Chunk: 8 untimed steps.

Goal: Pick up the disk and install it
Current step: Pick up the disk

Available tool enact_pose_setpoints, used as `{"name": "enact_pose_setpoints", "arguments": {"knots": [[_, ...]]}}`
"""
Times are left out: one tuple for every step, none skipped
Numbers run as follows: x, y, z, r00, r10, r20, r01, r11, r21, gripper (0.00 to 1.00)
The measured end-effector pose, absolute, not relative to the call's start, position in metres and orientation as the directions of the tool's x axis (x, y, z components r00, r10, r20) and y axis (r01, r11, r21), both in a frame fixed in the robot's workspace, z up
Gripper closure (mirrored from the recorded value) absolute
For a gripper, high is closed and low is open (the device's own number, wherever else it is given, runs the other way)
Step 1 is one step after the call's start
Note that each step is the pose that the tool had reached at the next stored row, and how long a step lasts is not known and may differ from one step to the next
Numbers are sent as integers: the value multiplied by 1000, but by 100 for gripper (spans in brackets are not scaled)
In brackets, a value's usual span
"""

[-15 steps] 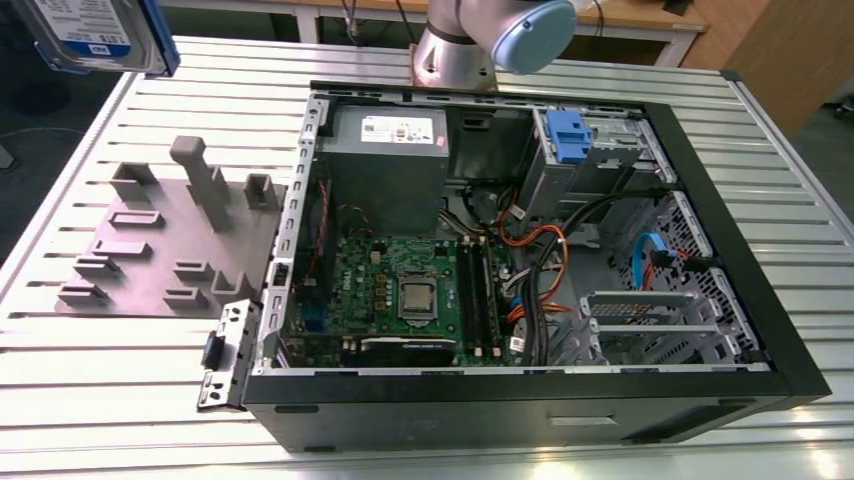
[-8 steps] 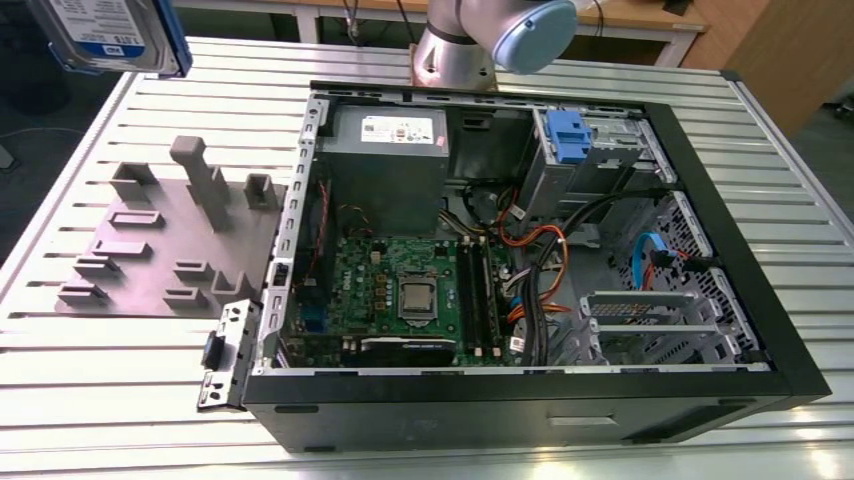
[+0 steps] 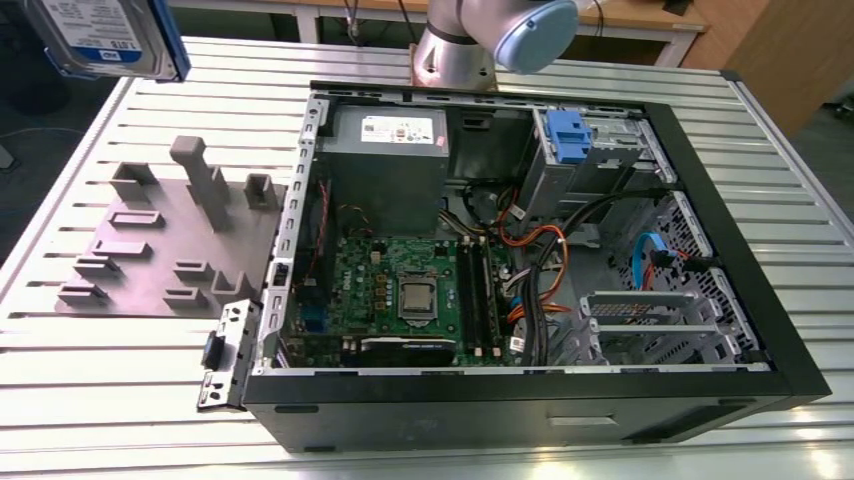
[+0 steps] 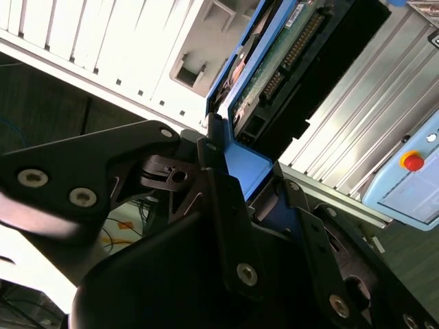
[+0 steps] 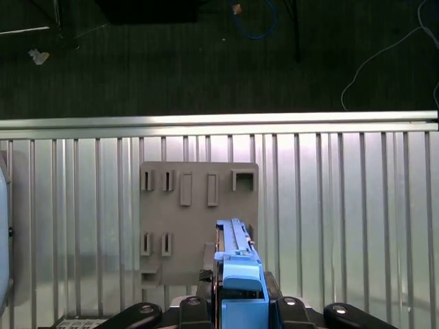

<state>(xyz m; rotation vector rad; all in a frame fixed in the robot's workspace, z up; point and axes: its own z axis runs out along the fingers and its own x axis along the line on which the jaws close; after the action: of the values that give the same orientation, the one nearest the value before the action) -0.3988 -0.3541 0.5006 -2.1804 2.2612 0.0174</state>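
- Seeing the tool (image 4: 250, 184) pinched narrow on the blue bracket (image 4: 255, 161) of the disk (image 4: 274, 65), a finger on each side.
- Reading the disk's long axis as running straight out from the tool: circuit-board face in the second wrist view, edge-on in the first wrist view.
- Looking past it: grey fixture plate (image 5: 199, 205) on the slatted worktop (image 5: 343, 205), with the disk held clear above, no contact.
- In the exterior view, finding the disk high at the left, label toward the camera, well apart from the open computer case (image 3: 534, 408).
- Key relation, as a judgement: grey drive cage (image 3: 601, 150) with its blue handle (image 3: 567, 135) at the case's far corner, off toward the exterior view's right of the disk, power supply (image 3: 387, 130) between.
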Motion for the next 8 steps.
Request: {"name": "enact_pose_setpoints", "arguments": {"knots": [[-398,-355,501,-36,-999,-8,-999,36,8,64],[-397,-355,501,-36,-999,-8,-999,36,8,64],[-395,-355,501,-36,-999,-8,-999,36,8,64],[-392,-355,501,-36,-999,-8,-999,36,8,64],[-388,-355,501,-36,-999,-8,-999,36,8,64],[-384,-356,501,-36,-999,-8,-999,36,9,64],[-382,-356,501,-36,-999,-8,-999,36,8,64],[-380,-356,501,-36,-999,-8,-999,36,9,64]]}}
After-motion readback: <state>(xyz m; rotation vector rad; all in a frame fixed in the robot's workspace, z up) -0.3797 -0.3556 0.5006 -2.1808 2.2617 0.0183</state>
